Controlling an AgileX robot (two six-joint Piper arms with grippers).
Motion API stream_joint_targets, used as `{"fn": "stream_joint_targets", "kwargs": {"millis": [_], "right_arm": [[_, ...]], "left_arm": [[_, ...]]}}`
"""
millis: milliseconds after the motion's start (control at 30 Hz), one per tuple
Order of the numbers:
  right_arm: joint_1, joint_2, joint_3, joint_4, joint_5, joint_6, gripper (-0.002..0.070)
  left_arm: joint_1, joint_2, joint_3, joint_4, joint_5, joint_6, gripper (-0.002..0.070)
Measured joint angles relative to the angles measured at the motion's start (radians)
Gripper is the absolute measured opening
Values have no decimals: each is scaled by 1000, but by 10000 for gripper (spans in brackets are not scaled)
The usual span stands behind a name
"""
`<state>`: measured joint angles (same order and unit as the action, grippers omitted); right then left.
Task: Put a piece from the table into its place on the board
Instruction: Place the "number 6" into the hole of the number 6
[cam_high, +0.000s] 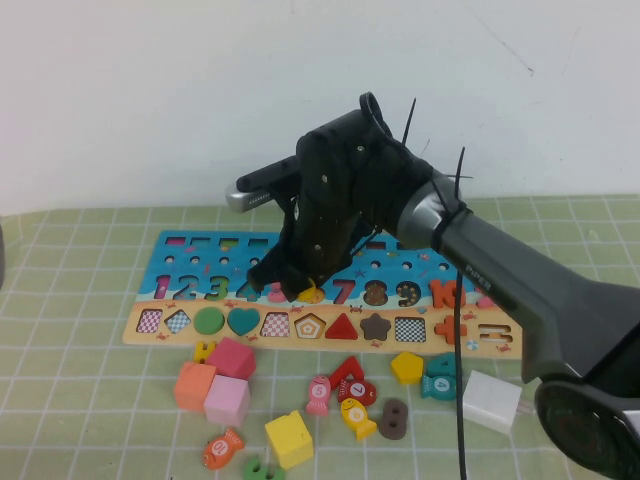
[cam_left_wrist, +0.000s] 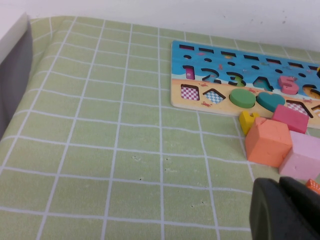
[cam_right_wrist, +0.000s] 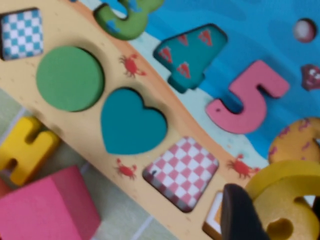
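Note:
My right gripper (cam_high: 305, 290) is shut on the yellow numeral 6 (cam_right_wrist: 287, 200) and holds it just over the board (cam_high: 470, 325), between the pink 5 (cam_right_wrist: 247, 102) and the 7. A bit of yellow (cam_high: 312, 294) shows under the fingers in the high view. A black finger (cam_right_wrist: 240, 215) presses against the piece's side. The empty 6 cut-out (cam_right_wrist: 295, 140) lies right beside the held piece. My left gripper (cam_left_wrist: 287, 212) is shut and empty, well above the green gridded table (cam_left_wrist: 100, 150), left of the board (cam_left_wrist: 200, 97).
Loose pieces lie in front of the board: orange (cam_high: 195, 386), pink (cam_high: 227, 400), magenta (cam_high: 232, 357) and yellow (cam_high: 289, 438) cubes, a yellow pentagon (cam_high: 406, 367), fish pieces, a brown 8 (cam_high: 393, 418) and a white block (cam_high: 491, 400). My right arm crosses the board's right half.

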<state>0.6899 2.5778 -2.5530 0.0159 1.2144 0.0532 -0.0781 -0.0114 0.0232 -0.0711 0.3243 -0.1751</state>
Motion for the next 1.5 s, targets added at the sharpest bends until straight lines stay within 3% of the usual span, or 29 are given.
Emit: {"fn": "stream_joint_targets", "kwargs": {"millis": [400,1167,1500], "right_arm": [[-52,29,-4,53,-48,196,276],[-70,71,-4,110,-95,214,277],[-70,75,-4,109,-96,231,309]], "left_arm": [[0,0,0,-9,0,0,-1],[0,0,0,-19,0,0,-1],[0,0,0,-24,0,0,-1]]}}
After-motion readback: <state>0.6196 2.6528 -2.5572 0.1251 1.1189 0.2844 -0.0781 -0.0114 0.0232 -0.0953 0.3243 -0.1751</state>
